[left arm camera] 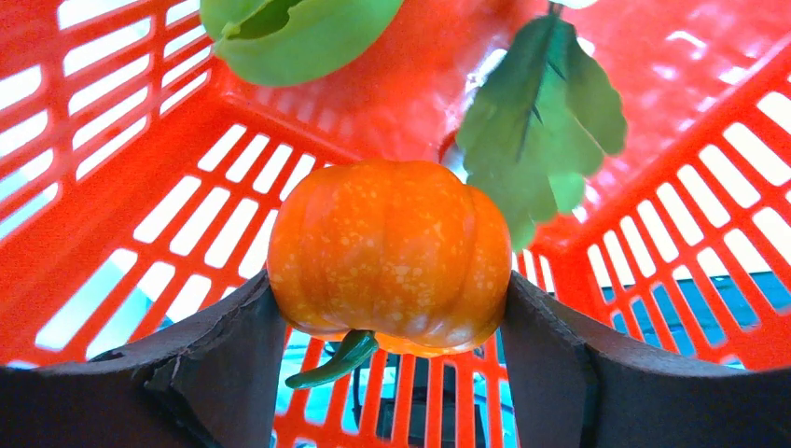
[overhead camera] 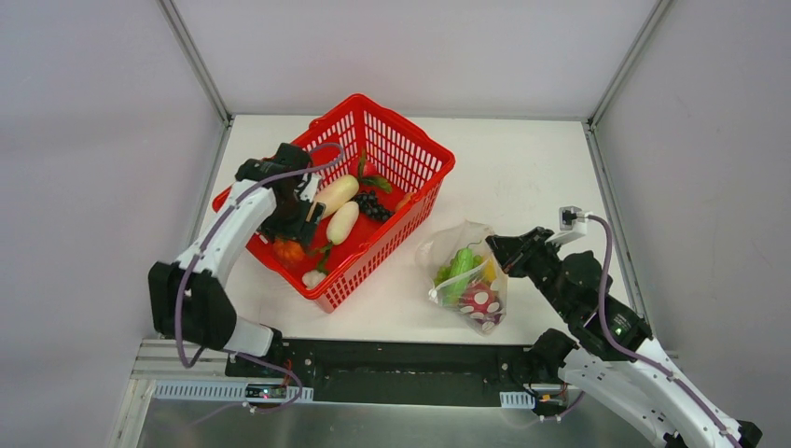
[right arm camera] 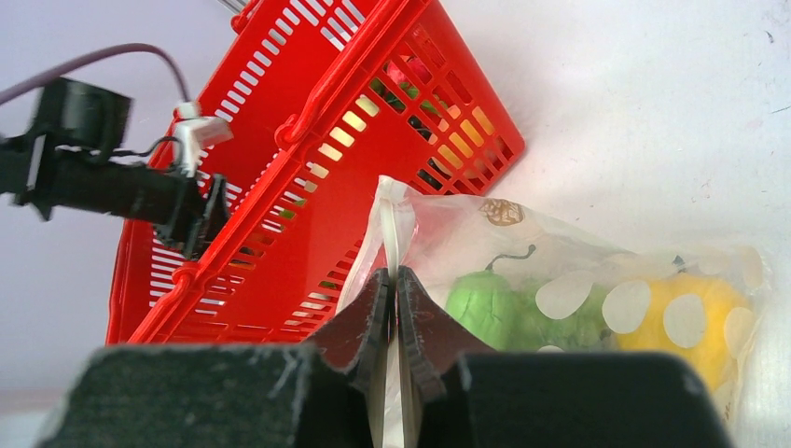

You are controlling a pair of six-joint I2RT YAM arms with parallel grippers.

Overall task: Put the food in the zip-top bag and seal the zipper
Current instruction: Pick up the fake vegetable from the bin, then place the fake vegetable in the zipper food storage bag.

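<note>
We see one white table [overhead camera: 522,168] carrying one red basket [overhead camera: 410,149], left of centre. Two arms work here: the left arm [overhead camera: 219,243] dips into the basket, and the right arm [overhead camera: 606,327] reaches to the one zip-top bag [overhead camera: 448,243], which lies on the table just right of the basket. The right gripper [right arm camera: 396,289] is clenched on the bag's edge. Two white radishes [overhead camera: 336,194] lie side by side in the basket. Near its front corner, the left gripper [left arm camera: 387,308] grasps one orange pumpkin [left arm camera: 387,247], a finger against each flank. In the bag we count at least three foods: one green piece [right arm camera: 485,303], one yellow piece [right arm camera: 709,317] and one red piece [overhead camera: 480,301].
</note>
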